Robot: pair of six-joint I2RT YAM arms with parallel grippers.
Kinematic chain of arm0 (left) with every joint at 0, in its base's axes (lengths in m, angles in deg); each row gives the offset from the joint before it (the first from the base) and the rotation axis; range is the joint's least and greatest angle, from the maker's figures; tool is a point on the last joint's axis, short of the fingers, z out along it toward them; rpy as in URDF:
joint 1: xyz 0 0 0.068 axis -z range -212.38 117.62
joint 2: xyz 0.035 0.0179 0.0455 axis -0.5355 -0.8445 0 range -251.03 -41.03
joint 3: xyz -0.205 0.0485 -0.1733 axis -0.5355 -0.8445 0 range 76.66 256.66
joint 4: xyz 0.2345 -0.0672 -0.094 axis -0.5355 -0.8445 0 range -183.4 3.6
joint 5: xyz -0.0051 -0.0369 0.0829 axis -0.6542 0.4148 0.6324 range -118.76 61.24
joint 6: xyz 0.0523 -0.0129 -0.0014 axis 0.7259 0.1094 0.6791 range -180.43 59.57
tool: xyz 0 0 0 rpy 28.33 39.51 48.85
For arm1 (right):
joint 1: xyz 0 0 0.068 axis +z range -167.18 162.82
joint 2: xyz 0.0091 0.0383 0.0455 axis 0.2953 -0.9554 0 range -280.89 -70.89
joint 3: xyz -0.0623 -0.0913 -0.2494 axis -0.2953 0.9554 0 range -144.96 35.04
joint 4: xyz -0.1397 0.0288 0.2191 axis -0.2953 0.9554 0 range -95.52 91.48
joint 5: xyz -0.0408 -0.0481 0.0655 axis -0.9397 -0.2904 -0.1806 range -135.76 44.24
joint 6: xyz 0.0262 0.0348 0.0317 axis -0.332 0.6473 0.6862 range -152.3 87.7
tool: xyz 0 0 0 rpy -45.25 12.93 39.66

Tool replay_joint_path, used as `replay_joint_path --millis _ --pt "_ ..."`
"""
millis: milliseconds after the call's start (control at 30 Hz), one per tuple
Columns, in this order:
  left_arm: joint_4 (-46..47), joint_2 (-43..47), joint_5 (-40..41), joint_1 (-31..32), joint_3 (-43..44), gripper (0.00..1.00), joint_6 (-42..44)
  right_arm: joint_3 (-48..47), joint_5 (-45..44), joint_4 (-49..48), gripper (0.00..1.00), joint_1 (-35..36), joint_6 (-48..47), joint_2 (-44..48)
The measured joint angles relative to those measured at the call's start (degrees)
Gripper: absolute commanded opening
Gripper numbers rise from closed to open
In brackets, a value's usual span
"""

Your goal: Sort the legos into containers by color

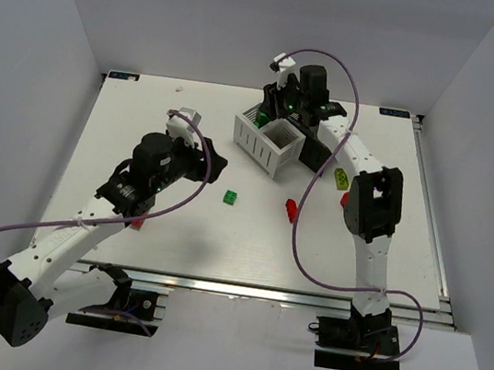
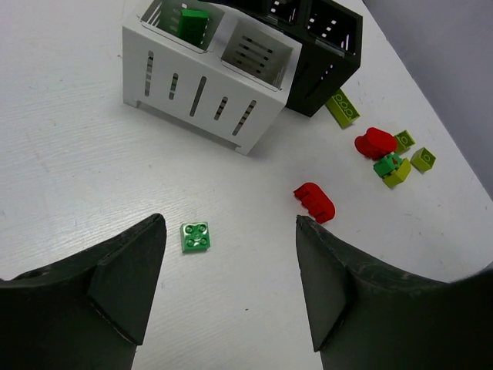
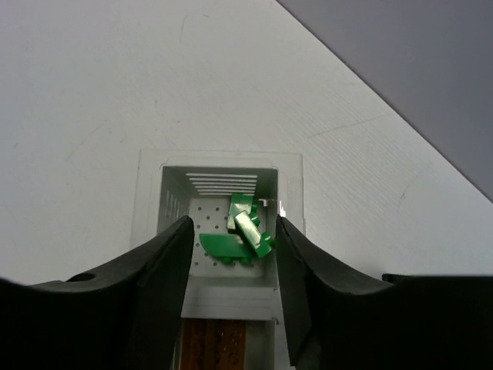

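Observation:
My left gripper (image 1: 214,167) is open and empty, well above the table; in the left wrist view (image 2: 229,223) a dark green lego (image 2: 196,236) lies just inside its left finger and a red lego (image 2: 314,202) lies beside its right fingertip. My right gripper (image 1: 282,111) is open and empty above the white container (image 1: 259,153). In the right wrist view (image 3: 233,225) its jaws stand either side of a compartment holding dark green legos (image 3: 245,231). An orange-brown plate (image 3: 216,343) lies in the neighbouring compartment. The black container (image 1: 313,154) stands against the white one.
Right of the containers lie a yellow-green lego (image 2: 342,106), a red one (image 2: 375,142) and a small green and yellow-green cluster (image 2: 394,167). Another red lego (image 1: 138,220) shows beside my left arm. The green lego (image 1: 229,197) and red lego (image 1: 290,210) lie mid-table.

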Motion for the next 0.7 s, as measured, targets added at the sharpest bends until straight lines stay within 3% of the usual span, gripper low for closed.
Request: replay_joint_path --millis 67,100,133,200,300,333,467,533,600,667,700 --pt "0.5 -0.6 -0.1 0.0 -0.2 0.66 0.1 1.7 0.1 1.8 0.66 0.0 -0.2 2.3" --pt "0.7 -1.1 -0.2 0.0 -0.3 0.6 0.2 3.8 0.7 2.6 0.79 0.0 -0.2 4.5" --pt "0.9 -1.9 -0.4 0.0 -0.4 0.49 0.2 6.8 1.6 3.4 0.85 0.0 -0.1 7.8" --pt "1.1 -3.8 -1.0 0.0 -0.4 0.46 0.3 16.5 4.6 4.1 0.89 -0.1 0.0 17.6" --pt "1.1 -6.4 -1.6 0.0 -0.6 0.56 0.6 33.6 10.3 3.4 0.89 -0.1 0.3 36.6" --pt "1.0 -7.2 -1.6 0.0 -0.6 0.66 0.6 39.2 12.3 1.9 0.89 -0.1 0.6 43.4" --pt "0.7 -10.9 -1.6 0.0 -0.6 0.76 0.6 52.7 19.5 0.4 0.89 0.2 0.6 62.8" --pt "0.1 -13.6 -1.2 0.0 -0.5 0.76 0.6 57.8 22.0 0.3 0.82 0.2 -0.8 68.7" --pt "-1.2 -16.8 -0.6 0.2 -0.4 0.77 0.6 62.8 22.4 0.5 0.65 0.3 -2.6 72.5" --pt "-2.3 -19.9 0.1 0.6 -0.2 0.78 0.7 66.6 21.3 1.0 0.42 0.3 -4.4 74.0" --pt "-2.7 -21.1 0.5 0.9 -0.2 0.79 0.7 68.3 20.3 1.2 0.2 0.2 -5.2 74.4"
